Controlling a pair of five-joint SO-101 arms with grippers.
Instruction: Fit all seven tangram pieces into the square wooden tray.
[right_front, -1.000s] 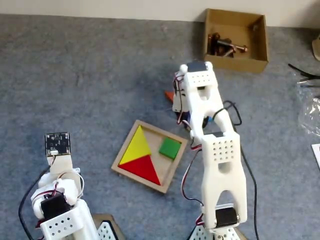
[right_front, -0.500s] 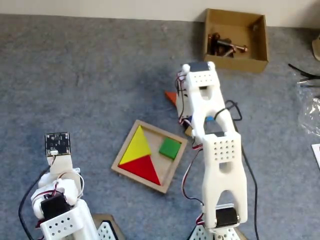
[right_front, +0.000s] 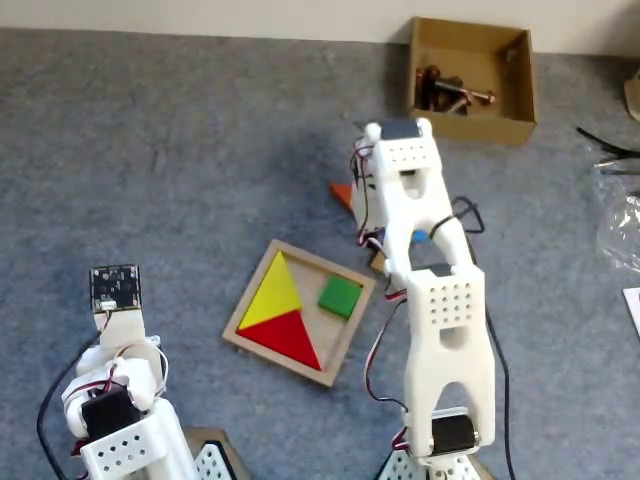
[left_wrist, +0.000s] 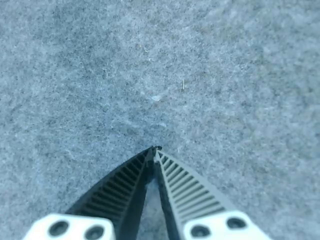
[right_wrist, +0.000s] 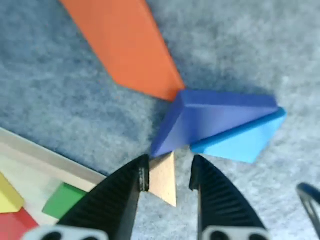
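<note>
- Counting what is lying in the square wooden tray (right_front: 347, 328), we are finding three of the seven pieces. The yellow triangle (right_front: 272, 292) and the red triangle (right_front: 288, 338) are meeting along one edge, and the green square (right_front: 340, 296) is sitting just beside them. The rest of the tray floor is showing bare wood.

- So we are judging ourselves a little under halfway, with four pieces left to place?

- Yes, that is how we are reading it. Those four are lying on the grey counter (right_front: 150, 150) near the tray's corner. The orange parallelogram (right_wrist: 127, 42) is touching the dark blue triangle (right_wrist: 215, 115), which is lying against the light blue triangle (right_wrist: 245, 142). A small tan triangle (right_wrist: 162, 182) is sitting just beside them.

- Are we holding any of them?

- No. Our right hand (right_wrist: 169, 165) is hanging spread around the tan triangle, one finger touching it and the other just clear, so it is not gripping anything yet. We are guessing that piece is next. Our left hand (left_wrist: 155, 150) is pointing at bare counter, pressed closed and empty, well apart from the tray. A cardboard box (right_front: 470, 128) is standing beyond it all, and it is playing no part.
</note>
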